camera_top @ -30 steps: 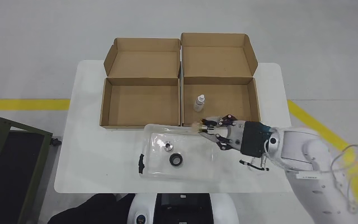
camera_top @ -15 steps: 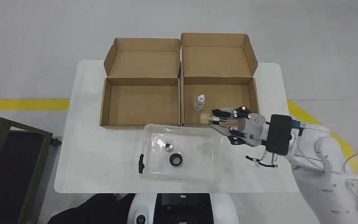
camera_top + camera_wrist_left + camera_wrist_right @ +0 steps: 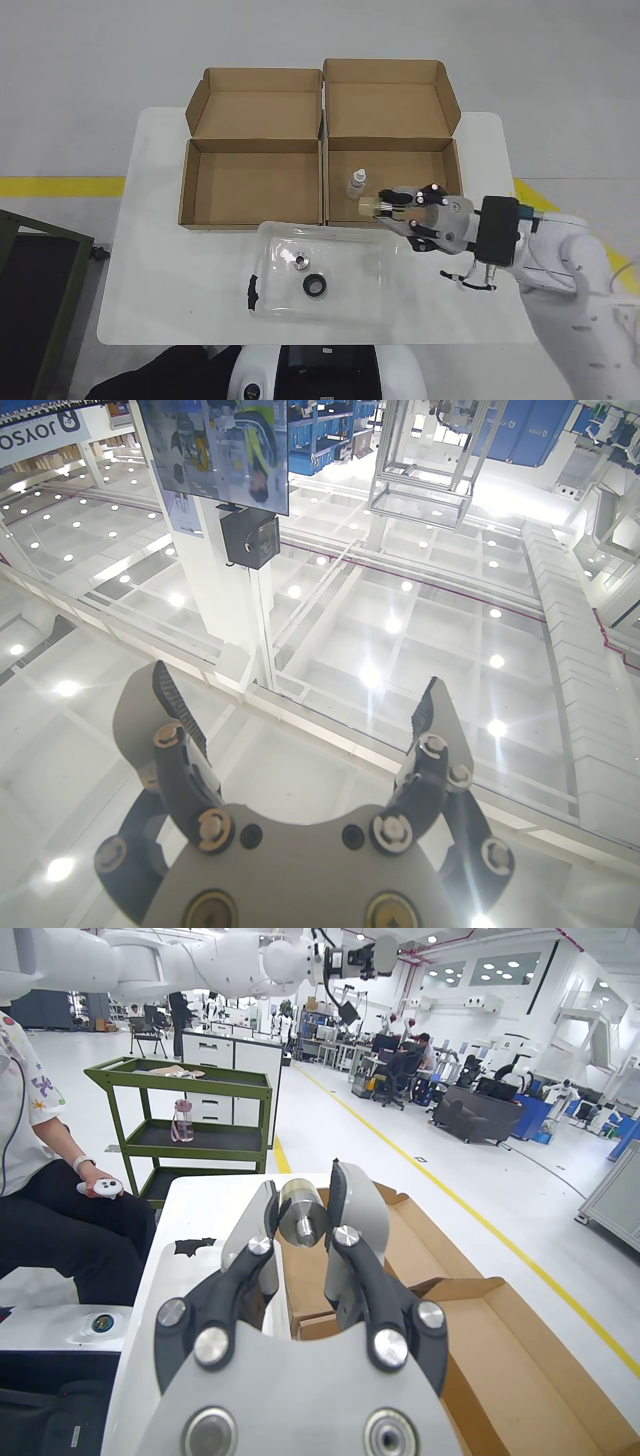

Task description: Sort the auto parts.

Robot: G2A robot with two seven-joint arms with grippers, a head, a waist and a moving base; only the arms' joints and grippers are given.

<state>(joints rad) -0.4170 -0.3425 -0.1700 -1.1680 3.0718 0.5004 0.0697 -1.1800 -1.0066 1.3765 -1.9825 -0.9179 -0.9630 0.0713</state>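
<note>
Your right gripper (image 3: 303,1193) is clamped on a short silver metal cylinder (image 3: 299,1223) over the right brown cardboard box (image 3: 440,185); your left gripper (image 3: 295,700) gapes apart.

A white table (image 3: 160,260) with rounded corners carries three things. A clear plastic tray (image 3: 350,295) lies near the middle of its robot-side edge, with a black clip (image 3: 253,293) at one end. Just beyond the tray, on the side away from the robot, two open cardboard boxes stand side by side with their walls touching: the left box (image 3: 250,190) and the right box (image 3: 415,180), lids folded back.
</note>
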